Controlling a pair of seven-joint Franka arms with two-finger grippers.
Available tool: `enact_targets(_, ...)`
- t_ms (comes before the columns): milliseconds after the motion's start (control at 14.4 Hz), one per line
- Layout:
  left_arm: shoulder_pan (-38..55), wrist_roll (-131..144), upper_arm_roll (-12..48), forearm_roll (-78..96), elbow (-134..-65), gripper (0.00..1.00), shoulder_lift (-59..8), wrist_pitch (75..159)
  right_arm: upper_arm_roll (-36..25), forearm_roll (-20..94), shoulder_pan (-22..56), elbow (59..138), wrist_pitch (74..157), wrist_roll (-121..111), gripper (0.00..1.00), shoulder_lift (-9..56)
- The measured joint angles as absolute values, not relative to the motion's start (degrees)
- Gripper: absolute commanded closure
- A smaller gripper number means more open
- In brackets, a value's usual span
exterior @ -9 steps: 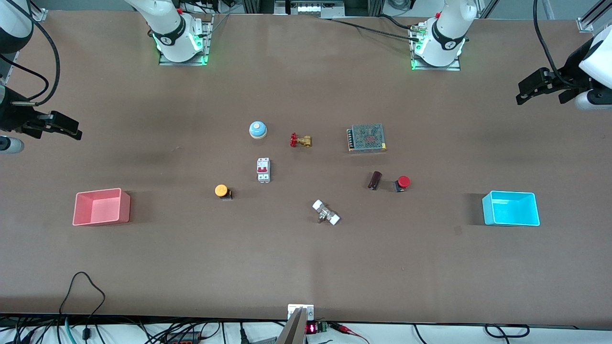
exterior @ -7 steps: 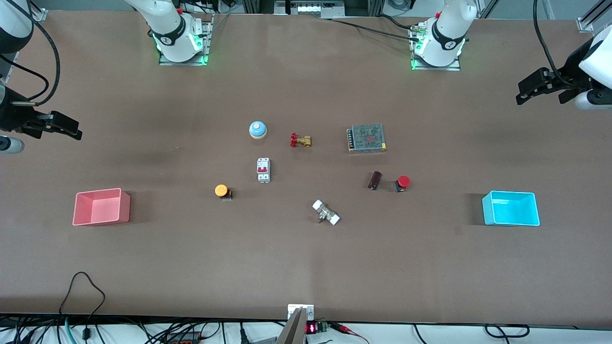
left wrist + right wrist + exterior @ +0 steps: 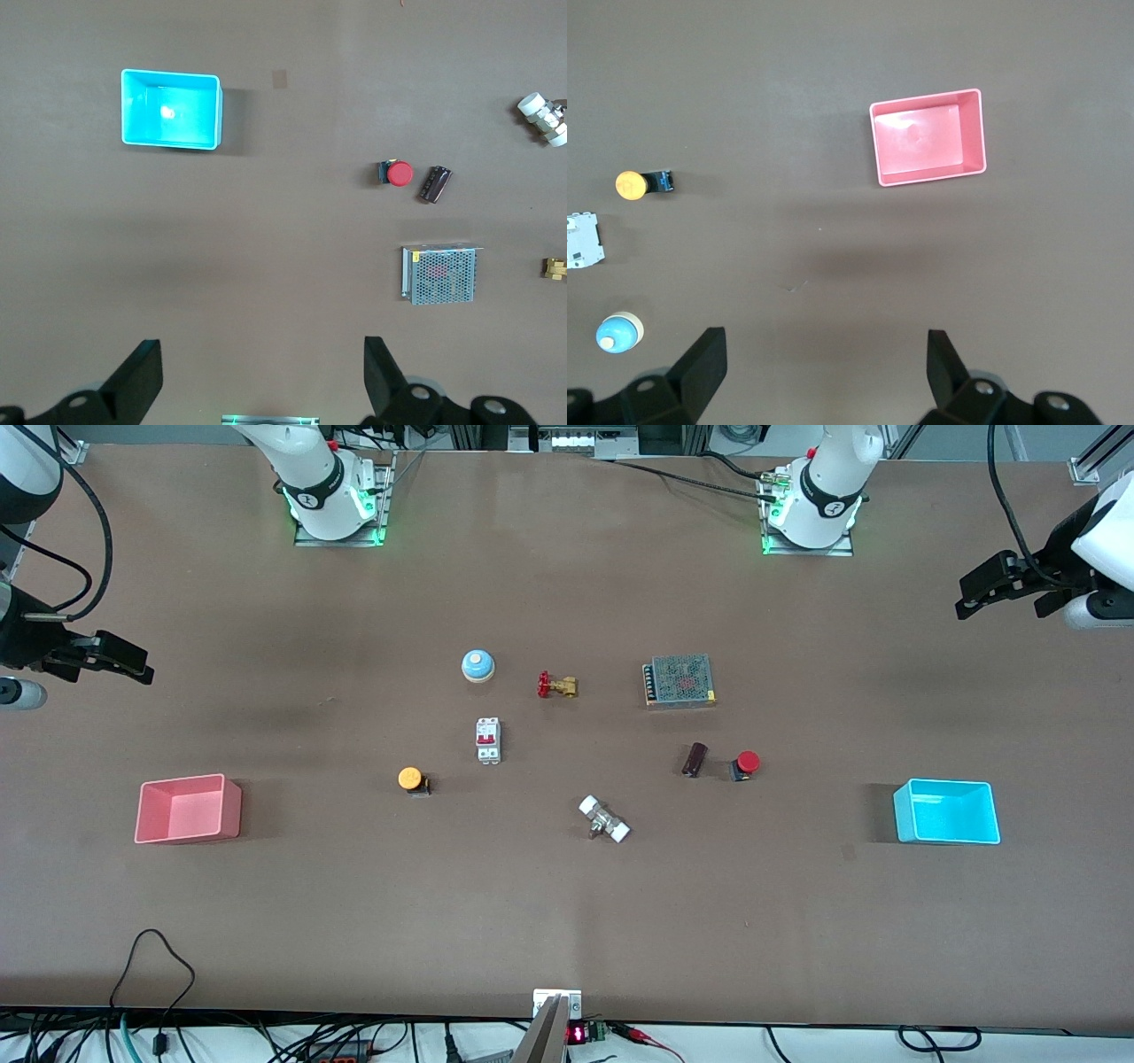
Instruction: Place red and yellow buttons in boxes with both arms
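Observation:
The red button (image 3: 747, 763) lies on the table beside a dark cylinder; it also shows in the left wrist view (image 3: 400, 173). The yellow button (image 3: 410, 779) lies toward the right arm's end, also in the right wrist view (image 3: 631, 183). The cyan box (image 3: 902, 815) stands at the left arm's end, empty (image 3: 170, 108). The pink box (image 3: 186, 831) stands at the right arm's end, empty (image 3: 928, 135). My left gripper (image 3: 967, 607) hangs open and empty, high over the table's left-arm end (image 3: 263, 372). My right gripper (image 3: 140, 672) hangs open and empty, high over the right-arm end (image 3: 824, 367).
In the middle lie a blue dome with a pale base (image 3: 477, 665), a red-handled brass valve (image 3: 556, 685), a white circuit breaker (image 3: 488, 740), a metal mesh power supply (image 3: 679, 680), a dark cylinder (image 3: 695, 759) and a white pipe fitting (image 3: 604, 819).

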State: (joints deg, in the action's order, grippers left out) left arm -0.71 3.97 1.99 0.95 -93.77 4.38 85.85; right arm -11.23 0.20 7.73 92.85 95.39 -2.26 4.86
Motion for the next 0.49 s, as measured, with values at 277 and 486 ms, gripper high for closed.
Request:
enact_targets(277,-0.57,3.97,2.37,0.96,-92.09,0.00,2.44,84.89,-11.20,0.55,7.88,92.86,93.08,-2.26,0.00,6.14)
enact_targets(486,0.11,3.92,2.47,1.01,-91.54,0.00,-0.61,85.37,-11.19,0.58,8.12,92.85,92.46,-2.26,0.00,7.23)
